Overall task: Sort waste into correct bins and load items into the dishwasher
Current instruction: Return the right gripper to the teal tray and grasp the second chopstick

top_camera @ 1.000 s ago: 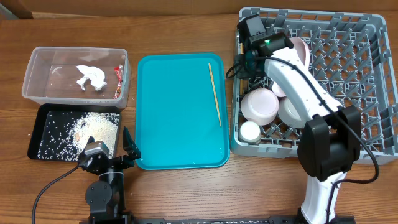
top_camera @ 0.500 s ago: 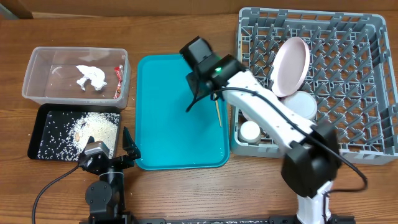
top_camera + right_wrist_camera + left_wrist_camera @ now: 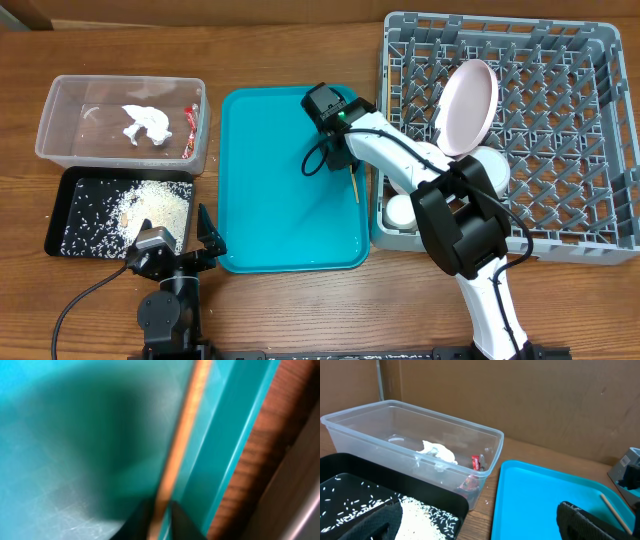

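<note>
The left end effector sits at the near edge of the brown wooden table. Its fingers are spread wide and hold nothing.

Just beyond it lies the shallow black rectangular tray. Loose whitish rice grains are heaped toward its right end and scattered thinly over the rest.

To the right, a large teal plastic serving tray lies flat between the black tray and the rack. The right end effector is down over the right part of this tray, near its rim. The right wrist view is blurred, but it shows the two dark fingers drawn in narrow. A thin light wooden chopstick is pinched between them. The chopstick runs along the tray floor just beside the rim, and its near end pokes out below the fingers.

Behind the black tray, and right against it, stands the clear plastic rectangular tub. A crumpled white paper napkin lies near its middle. A small red printed snack wrapper leans at its right wall.

Furthest right is the large square grey plastic dish rack. A round pale pink plate stands tilted on edge among its pegs. A white bowl sits just nearer than the plate. A small white cup is by the rack's near left corner, partly behind the right arm.
</note>
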Robot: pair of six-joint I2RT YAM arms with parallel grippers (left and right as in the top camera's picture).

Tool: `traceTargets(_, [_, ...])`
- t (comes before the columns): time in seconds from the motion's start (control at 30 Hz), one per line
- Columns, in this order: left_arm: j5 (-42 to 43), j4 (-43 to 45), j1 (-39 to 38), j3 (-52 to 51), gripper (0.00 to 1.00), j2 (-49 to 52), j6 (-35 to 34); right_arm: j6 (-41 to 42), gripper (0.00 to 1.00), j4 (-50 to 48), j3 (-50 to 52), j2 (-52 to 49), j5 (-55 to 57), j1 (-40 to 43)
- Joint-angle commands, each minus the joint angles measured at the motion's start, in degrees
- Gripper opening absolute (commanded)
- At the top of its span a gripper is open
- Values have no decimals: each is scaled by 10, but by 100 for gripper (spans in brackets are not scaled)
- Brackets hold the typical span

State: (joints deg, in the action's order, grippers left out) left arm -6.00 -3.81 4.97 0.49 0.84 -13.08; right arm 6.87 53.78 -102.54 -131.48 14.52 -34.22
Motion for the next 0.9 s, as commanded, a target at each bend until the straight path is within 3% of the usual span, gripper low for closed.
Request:
traceTargets(0.0, [-1, 1, 4, -2, 100, -6, 7, -25, 6, 11, 3, -21, -68, -3])
traceTargets(0.33, [-1, 1, 4, -2, 100, -6, 7, -24, 4, 131, -119, 19, -81, -20])
traceTargets(0.57, [-1, 1, 4, -2, 100, -6, 7, -22, 4, 137, -215, 93, -62, 22])
traceTargets(0.67, [-1, 1, 4, -2, 100, -6, 7, -23, 4, 139, -213, 96, -111, 49])
traceTargets(0.7, [-1, 1, 4, -2, 100, -6, 7, -23, 7, 144, -209, 91, -129, 55])
traceTargets(0.77, [-1, 1, 4, -2, 100, -6, 7, -22, 30, 154, -193, 81, -156, 59])
traceTargets(0.87, [-1, 1, 4, -2, 100, -6, 7, -22, 38, 142, -146, 75, -157, 54])
